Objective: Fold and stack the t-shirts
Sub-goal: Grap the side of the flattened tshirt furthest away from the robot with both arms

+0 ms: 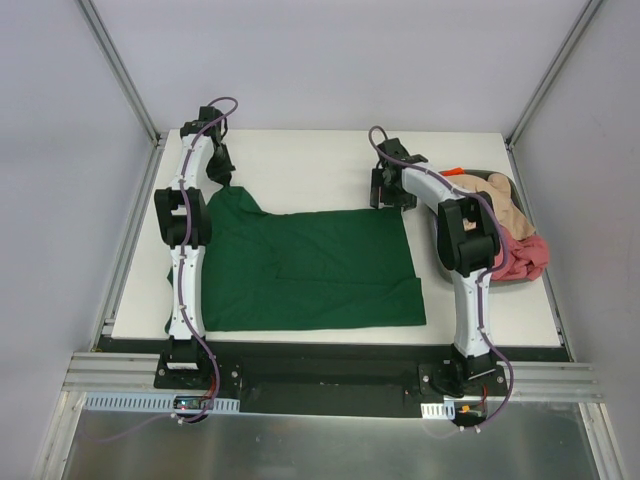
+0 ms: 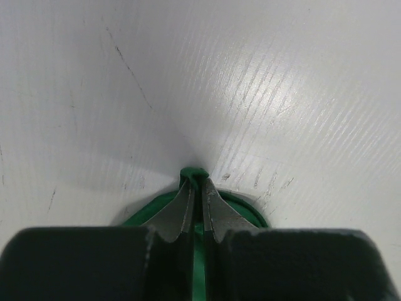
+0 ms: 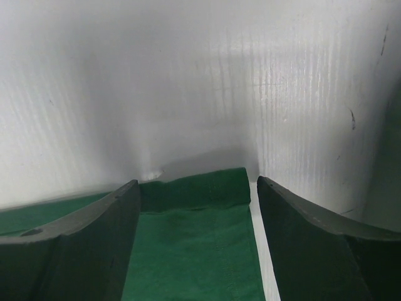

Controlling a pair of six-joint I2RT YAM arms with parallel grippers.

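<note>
Left wrist: left gripper (image 2: 195, 188) is pinching a small fold of the green t-shirt (image 2: 199, 276).

Right wrist: right gripper (image 3: 197, 185) is spread astride the cloth edge, holding nothing. A lift now would likely skew the shirt, and the thin pinch could slip.

Top view: the shirt lies flat mid-table (image 1: 300, 160), long axis 9 to 3 o'clock, neck apparently toward 9. The beige and pink shirts (image 1: 515, 225) are heaped at 3 o'clock.

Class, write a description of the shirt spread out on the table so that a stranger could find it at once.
Start at the white table. The dark green shirt lies flat across its middle, the largest thing there. Unlike the beige and pink shirts heaped at the right edge, it is spread out alone.
</note>
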